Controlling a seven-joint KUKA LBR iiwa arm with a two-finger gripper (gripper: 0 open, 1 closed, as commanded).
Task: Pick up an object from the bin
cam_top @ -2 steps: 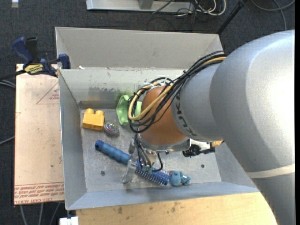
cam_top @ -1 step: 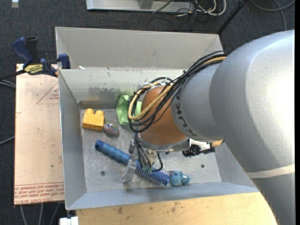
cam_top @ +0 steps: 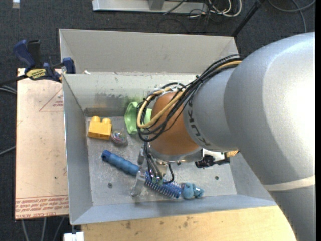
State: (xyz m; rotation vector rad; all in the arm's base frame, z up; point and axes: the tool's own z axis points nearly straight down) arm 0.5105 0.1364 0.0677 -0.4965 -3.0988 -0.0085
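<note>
Closest to the lens is my own broad grey arm link [cam_top: 271, 124], coming in from 3 o'clock over the right side of the grey metal bin [cam_top: 75, 134]. Below it the rounded orange wrist cover [cam_top: 170, 129] with its looped cables hangs over the bin's middle. Under that, my pincer [cam_top: 143, 181] sits low by the floor at about 6 o'clock in the bin, near the front wall. Whether the pincer is open or closed I cannot tell, as wrist and cables shade it, and I see nothing plainly gripped. One thing lies right at it: a blue brush, its knobbed handle lying aslant and reaching in from 10 o'clock of the pincer, and its dark-blue bristled head running off toward 4 o'clock. A small pale-blue rubbery figure [cam_top: 192, 191] lies at the bristled head's far end, touching it or nearly so. I judge the brush to be my likely pick. To do this well I should straddle one thing only: across the handle's narrow body rather than its tip, or across the head's spine rather than its bristles, which would likely slip. With the front wall so near, a straight descent and a straight lift seem safest. The yellow plastic building block [cam_top: 99, 128] and small glittery round thing [cam_top: 119, 137] at 10 o'clock, and the translucent green curved piece [cam_top: 132, 117] at 12, lie well apart.
</note>
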